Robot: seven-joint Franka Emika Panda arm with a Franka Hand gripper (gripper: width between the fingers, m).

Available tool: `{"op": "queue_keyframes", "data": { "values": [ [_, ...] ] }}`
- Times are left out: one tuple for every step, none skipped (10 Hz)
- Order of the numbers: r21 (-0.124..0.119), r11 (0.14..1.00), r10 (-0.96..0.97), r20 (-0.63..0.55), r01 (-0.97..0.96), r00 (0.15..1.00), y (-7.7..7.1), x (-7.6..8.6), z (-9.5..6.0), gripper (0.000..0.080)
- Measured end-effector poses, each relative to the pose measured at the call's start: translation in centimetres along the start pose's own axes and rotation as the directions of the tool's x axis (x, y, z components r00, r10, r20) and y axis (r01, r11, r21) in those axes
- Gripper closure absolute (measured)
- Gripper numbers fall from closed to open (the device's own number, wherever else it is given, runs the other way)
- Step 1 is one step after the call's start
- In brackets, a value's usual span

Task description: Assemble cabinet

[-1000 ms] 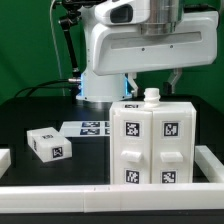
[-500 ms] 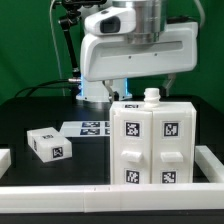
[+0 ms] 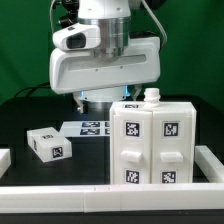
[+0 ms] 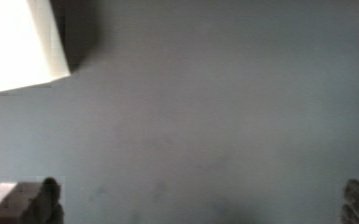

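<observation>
The tool [image 4: 197,202] is released, jaws wide and empty above the dark tabletop [image 4: 194,100]; the cabinet [image 3: 155,145] stands upright at the exterior view's right

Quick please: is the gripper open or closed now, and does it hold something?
Gripper: open, jaws wide apart, holding nothing.

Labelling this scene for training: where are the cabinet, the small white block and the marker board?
cabinet [image 3: 151,150]: exterior view, white front face between the tags.
small white block [image 3: 48,144]: exterior view, middle of the block.
marker board [image 3: 90,127]: exterior view, its tagged top surface.
</observation>
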State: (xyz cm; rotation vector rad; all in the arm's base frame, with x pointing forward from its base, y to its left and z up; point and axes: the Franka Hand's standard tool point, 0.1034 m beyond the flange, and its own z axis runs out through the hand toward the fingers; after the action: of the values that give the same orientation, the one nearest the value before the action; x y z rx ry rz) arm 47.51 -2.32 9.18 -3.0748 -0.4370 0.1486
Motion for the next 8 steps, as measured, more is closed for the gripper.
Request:
{"op": "queue_keyframes", "data": {
  "values": [
    [0.000, 1.000, 0.002, 0.000, -0.002, 1.000, 0.0, 0.0, 0.0, 0.0003],
    [0.000, 1.000, 0.000, 0.001, 0.000, 1.000, -0.1, 0.0, 0.0, 0.0003],
    [0.000, 1.000, 0.000, 0.001, 0.000, 1.000, -0.1, 0.0, 0.0, 0.0003],
    [0.000, 1.000, 0.000, 0.001, 0.000, 1.000, -0.1, 0.0, 0.0, 0.0003],
    [0.000, 1.000, -0.030, 0.000, 0.030, 1.000, 0.1, -0.3, 0.2, 0.0003],
    [0.000, 0.997, -0.076, 0.003, 0.076, 0.997, 0.9, -1.6, 1.0, 0.0003],
    [-0.004, 0.995, -0.102, 0.003, 0.102, 0.995, 1.6, -2.9, 1.5, 0.0003],
    [-0.005, 0.990, -0.143, 0.001, 0.143, 0.990, 2.6, -4.5, 2.1, 0.0003]
  ]
}}
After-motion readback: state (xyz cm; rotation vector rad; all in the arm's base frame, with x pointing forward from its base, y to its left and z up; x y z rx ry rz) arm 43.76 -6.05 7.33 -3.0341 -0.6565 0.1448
